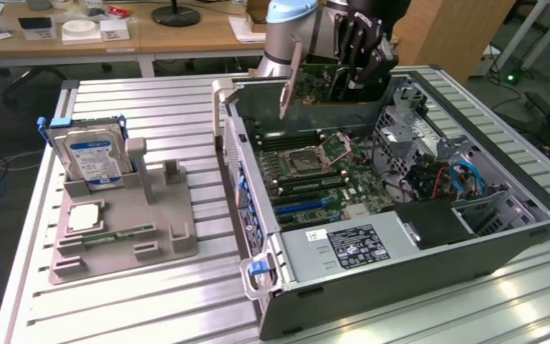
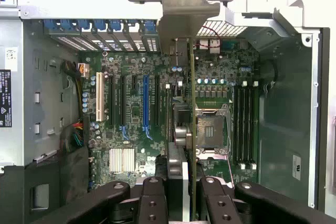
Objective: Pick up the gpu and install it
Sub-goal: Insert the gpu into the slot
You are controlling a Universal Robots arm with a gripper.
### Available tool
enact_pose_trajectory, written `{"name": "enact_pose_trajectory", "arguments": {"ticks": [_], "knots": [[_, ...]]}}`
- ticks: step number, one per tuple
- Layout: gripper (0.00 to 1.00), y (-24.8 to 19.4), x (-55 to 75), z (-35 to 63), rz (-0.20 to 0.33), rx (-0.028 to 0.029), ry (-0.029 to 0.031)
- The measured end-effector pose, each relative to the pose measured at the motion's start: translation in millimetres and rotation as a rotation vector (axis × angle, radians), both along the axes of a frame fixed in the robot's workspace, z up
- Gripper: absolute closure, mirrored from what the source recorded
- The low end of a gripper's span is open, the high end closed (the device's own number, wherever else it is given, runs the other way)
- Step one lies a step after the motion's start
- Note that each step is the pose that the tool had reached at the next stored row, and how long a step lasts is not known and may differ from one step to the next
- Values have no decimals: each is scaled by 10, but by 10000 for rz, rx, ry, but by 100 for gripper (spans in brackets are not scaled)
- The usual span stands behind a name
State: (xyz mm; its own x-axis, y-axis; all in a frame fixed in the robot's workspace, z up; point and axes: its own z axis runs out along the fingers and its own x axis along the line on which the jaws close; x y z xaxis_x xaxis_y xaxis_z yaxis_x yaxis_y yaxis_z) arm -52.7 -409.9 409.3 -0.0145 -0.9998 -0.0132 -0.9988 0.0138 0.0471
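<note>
The slatted metal counter (image 1: 160, 301) carries an open computer case (image 1: 399, 287) with its motherboard (image 1: 323, 179) exposed. Above the case's far end the gpu (image 1: 321, 86) hangs on edge, clear of the slots. The claw (image 1: 363, 75) grips it firmly, with the bracket toward the exterior view's left.

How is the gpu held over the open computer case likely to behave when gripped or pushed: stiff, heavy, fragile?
Probably stiff: the gpu looks flat and unbent in the tool. Likely light, being a thin board. Perhaps fragile: bare components cover its face, and the metal bracket may weigh one end down.
</note>
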Motion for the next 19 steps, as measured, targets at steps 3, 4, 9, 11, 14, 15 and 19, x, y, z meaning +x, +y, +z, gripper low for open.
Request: {"name": "enact_pose_trajectory", "arguments": {"ticks": [3, 4, 9, 11, 14, 15, 19], "knots": [[72, 0, 0, 0, 1, 0, 0], [72, 0, 0, 0, 0, 0, 0], [72, 0, 0, 0, -2, -2, 0], [72, 0, 1, 0, -2, -2, -2], [72, 1, 1, -6, -1, -1, -39], [72, 1, 1, -11, -2, -1, -60], [72, -1, 1, -53, 0, -2, -163]]}}
